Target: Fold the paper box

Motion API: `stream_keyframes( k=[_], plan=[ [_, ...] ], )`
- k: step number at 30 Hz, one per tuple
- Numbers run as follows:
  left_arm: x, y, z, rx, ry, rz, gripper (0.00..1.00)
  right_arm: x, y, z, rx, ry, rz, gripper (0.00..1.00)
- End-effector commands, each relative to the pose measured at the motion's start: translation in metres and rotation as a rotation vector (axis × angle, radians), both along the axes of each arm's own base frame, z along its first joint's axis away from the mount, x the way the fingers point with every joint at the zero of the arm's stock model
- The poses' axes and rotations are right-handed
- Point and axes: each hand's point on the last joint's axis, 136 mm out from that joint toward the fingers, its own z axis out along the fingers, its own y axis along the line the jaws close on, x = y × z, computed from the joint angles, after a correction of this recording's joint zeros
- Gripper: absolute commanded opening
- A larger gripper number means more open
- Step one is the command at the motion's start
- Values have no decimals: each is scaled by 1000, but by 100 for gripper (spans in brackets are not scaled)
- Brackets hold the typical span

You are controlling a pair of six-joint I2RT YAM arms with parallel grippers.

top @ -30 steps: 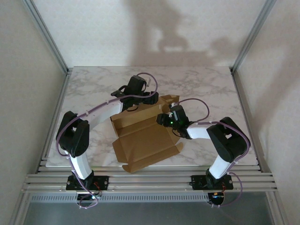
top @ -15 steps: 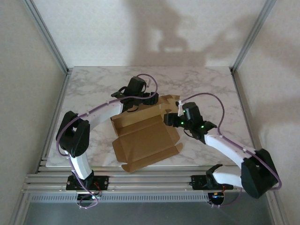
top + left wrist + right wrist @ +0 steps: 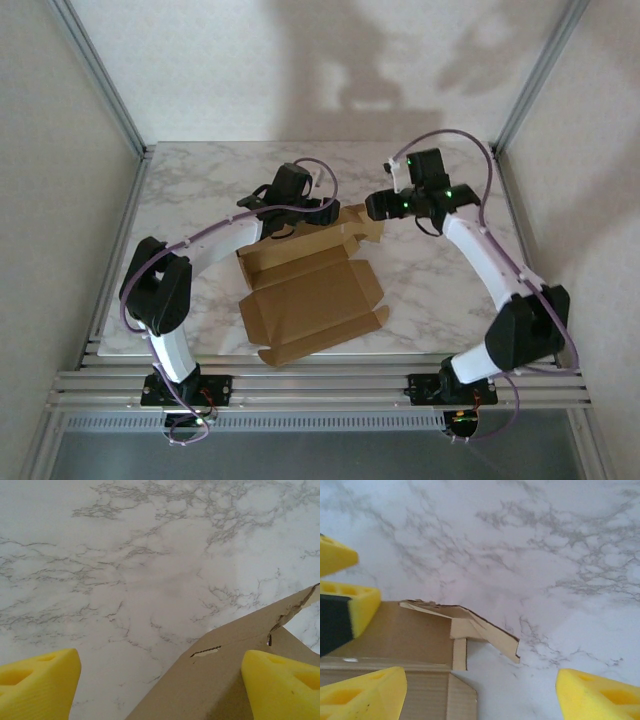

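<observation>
Your plain brown die-cut cardboard box [image 3: 310,300] is lying partly unfolded in the middle of the white marble tabletop [image 3: 200,180], your left jaws gaping empty over its far edge and your right jaws hanging wide open, empty, above its far right flap.

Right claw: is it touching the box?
Cannot tell: in the right wrist view, one fingertip of the right claw overlaps the box, no plain gap or contact.

One paper box [image 3: 310,305]; one marble table [image 3: 200,180]; two arms [image 3: 205,248]; two grippers: left gripper [image 3: 322,212], right gripper [image 3: 378,206].
</observation>
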Motion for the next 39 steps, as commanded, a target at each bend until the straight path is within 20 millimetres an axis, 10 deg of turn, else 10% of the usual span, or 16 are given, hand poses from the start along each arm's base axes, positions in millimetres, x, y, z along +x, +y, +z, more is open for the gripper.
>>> stream_keyframes(
  k=[1,14,26,39],
  plan=[
    [-10,-4,-21,38,39,-45,84,-9,0,-17,-84,110,116,79],
    [-8,-6,-21,45,33,-55,84,15,14,-52,-112,189,187,72],
    [3,-6,-20,7,42,7,83,-16,31,-61,-119,200,197,17],
    [9,5,-34,9,72,103,82,-46,58,-36,-139,173,266,7]
  ],
)
